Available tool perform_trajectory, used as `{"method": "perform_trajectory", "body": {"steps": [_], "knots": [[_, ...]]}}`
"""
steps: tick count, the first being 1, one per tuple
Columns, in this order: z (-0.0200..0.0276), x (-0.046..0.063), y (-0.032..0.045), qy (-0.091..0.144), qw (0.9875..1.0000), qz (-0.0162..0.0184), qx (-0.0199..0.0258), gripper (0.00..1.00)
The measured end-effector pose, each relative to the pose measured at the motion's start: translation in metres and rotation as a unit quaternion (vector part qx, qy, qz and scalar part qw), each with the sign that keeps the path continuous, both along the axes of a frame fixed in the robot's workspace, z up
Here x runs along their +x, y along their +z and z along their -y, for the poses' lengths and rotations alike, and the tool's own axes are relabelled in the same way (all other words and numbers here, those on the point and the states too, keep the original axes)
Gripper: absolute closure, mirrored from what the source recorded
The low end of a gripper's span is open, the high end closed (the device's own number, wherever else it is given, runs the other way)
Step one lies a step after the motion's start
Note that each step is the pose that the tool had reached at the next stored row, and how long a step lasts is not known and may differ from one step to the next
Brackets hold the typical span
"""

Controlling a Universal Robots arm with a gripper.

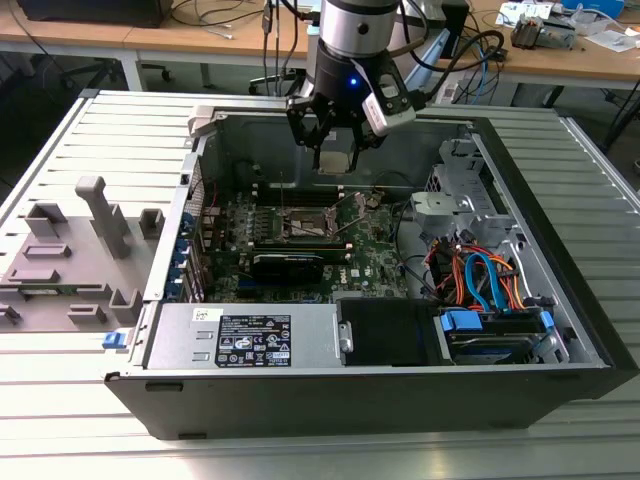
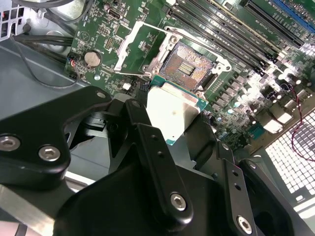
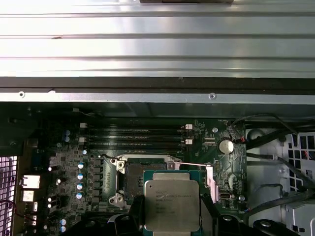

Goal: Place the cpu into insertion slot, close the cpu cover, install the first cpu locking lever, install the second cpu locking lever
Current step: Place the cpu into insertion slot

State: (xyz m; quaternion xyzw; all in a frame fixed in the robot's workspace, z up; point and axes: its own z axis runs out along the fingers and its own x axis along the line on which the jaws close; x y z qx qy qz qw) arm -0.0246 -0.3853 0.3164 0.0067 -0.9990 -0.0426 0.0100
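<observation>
Fingers (image 2: 140, 123) are clamped on the cpu (image 2: 170, 110) by its edges, pale metal top showing in both wrist views. The gripper (image 1: 334, 150) hangs at the upper middle of the exterior view, inside the open computer case (image 1: 200, 150), chip held above the bare insertion slot (image 2: 189, 69), not seated yet. The cpu cover (image 2: 123, 49) stands swung open beside the slot. Placing, closing and both levers are all left to do.
</observation>
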Motion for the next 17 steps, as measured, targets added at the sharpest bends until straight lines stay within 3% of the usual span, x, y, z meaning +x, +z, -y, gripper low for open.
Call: {"method": "perform_trajectory", "body": {"steps": [17], "knots": [[0.0015,0.0000,-0.0038,0.000,1.0000,0.0000,0.0000,0.45]]}}
